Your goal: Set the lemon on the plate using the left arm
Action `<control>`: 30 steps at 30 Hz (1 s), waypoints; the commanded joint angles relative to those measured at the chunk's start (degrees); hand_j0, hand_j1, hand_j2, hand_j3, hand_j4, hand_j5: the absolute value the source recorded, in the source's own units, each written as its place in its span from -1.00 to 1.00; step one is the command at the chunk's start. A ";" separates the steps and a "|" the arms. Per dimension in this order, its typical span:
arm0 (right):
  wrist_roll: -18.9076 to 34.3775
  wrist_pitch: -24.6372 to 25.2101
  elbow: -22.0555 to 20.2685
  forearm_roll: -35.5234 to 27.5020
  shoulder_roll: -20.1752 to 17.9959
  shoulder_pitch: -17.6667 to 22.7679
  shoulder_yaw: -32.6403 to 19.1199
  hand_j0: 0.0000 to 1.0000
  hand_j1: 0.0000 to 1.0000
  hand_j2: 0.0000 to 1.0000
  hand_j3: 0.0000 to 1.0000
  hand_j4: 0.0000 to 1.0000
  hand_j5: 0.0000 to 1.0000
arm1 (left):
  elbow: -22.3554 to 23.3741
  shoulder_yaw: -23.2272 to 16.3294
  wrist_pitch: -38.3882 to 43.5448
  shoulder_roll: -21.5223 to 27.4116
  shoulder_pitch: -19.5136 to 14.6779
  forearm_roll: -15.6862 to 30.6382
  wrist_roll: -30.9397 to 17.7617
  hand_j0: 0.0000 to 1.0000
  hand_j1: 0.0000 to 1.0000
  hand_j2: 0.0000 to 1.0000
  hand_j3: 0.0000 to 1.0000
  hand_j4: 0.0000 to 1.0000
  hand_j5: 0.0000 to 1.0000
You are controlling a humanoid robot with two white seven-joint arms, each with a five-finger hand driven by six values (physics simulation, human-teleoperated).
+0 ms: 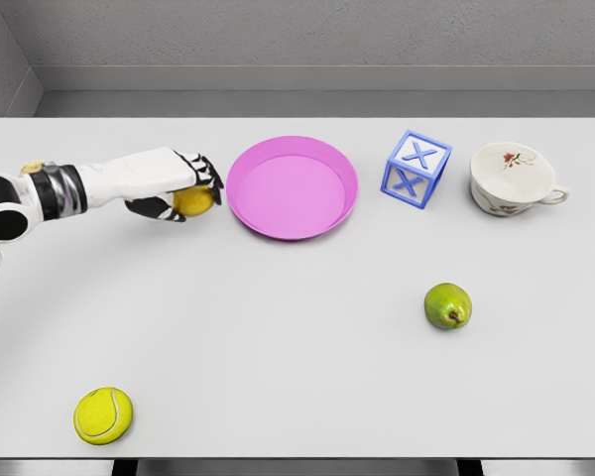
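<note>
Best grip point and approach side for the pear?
Take the pear around its wide round body, coming straight down from above. It lies on its side on the bare table, stem end toward the lower right, so the narrow end gives less to hold. Nothing stands close by. The left hand is already closed on the lemon, so it is busy for now.

A lemon (194,200) was gripped by the fingers of the left hand (178,188), just left of a pink plate (293,187) on a white table (297,347). A blue letter block (416,169) and a flowered cup (513,178) were seen to the plate's right. A green pear (447,305) and a tennis ball (103,415) were placed nearer the front edge.
</note>
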 commanded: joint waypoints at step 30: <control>0.01 0.00 0.01 -0.01 0.00 0.00 0.00 1.00 1.00 1.00 1.00 1.00 1.00 | 5.11 7.15 0.14 3.59 -0.79 2.13 -1.45 1.00 1.00 1.00 1.00 1.00 1.00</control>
